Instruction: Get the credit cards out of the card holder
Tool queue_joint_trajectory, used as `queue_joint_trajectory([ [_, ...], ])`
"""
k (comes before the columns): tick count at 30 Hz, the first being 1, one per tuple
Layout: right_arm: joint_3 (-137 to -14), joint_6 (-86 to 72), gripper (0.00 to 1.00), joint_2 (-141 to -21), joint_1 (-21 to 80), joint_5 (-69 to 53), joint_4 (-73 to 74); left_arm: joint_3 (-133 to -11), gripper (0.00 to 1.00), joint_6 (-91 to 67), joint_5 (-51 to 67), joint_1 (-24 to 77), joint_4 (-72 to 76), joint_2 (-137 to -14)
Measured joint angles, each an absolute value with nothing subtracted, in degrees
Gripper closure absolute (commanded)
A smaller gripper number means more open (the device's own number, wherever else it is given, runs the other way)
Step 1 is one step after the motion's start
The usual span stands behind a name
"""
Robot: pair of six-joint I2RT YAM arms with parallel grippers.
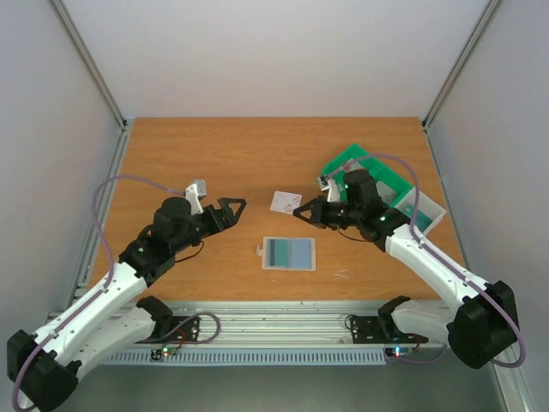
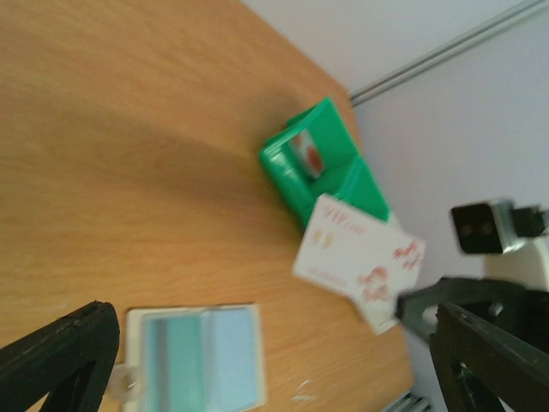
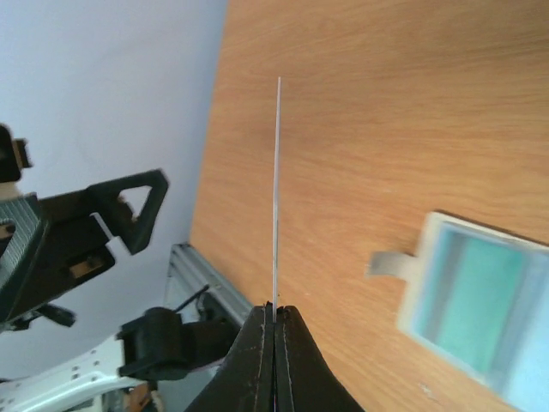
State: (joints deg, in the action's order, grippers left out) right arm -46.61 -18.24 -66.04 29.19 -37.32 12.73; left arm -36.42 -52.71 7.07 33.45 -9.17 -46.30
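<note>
The card holder (image 1: 289, 253), a pale flat case with a small tab on its left edge, lies on the table between the arms and shows a teal and a blue-grey credit card inside. The left wrist view blurs the holder (image 2: 193, 356). My right gripper (image 1: 300, 210) is shut on a white credit card with pinkish-red print (image 1: 285, 202), held in the air. That card (image 3: 276, 189) is edge-on in the right wrist view, pinched at its lower end, right gripper (image 3: 274, 309). My left gripper (image 1: 236, 212) stands open and empty, a short gap from the card (image 2: 356, 257).
A bright green compartment tray (image 1: 343, 159) stands at the back right behind the right arm, green tray (image 2: 322, 167). A metal rail runs along the table's near edge by the arm bases. White walls enclose the table on three sides.
</note>
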Motion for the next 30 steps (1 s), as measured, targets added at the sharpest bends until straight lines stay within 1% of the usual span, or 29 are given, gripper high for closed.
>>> queue_joint_trajectory([
  [9,-49.93,-9.45,0.99,-67.16,14.31,-36.75,27.94,-36.38,0.01,-43.68,8.67,33.45,-18.33,-45.78],
  [14,-57.23,-3.86,0.99,-71.46,6.83,-32.82,37.50,-36.36,0.01,-39.83,8.78,33.45,-21.32,-44.47],
  [20,-62.02,-0.14,0.99,-73.84,-2.33,-28.27,45.10,-36.36,0.01,-36.93,9.08,33.45,-23.86,-44.16],
  [24,-65.34,1.19,0.99,-75.96,-6.79,-24.86,48.64,-36.36,0.01,-35.59,9.28,33.45,-25.04,-44.27],
  [30,-65.43,1.63,0.99,-78.06,-9.41,-20.25,51.37,-36.36,0.01,-35.20,10.96,33.45,-25.76,-45.50],
])
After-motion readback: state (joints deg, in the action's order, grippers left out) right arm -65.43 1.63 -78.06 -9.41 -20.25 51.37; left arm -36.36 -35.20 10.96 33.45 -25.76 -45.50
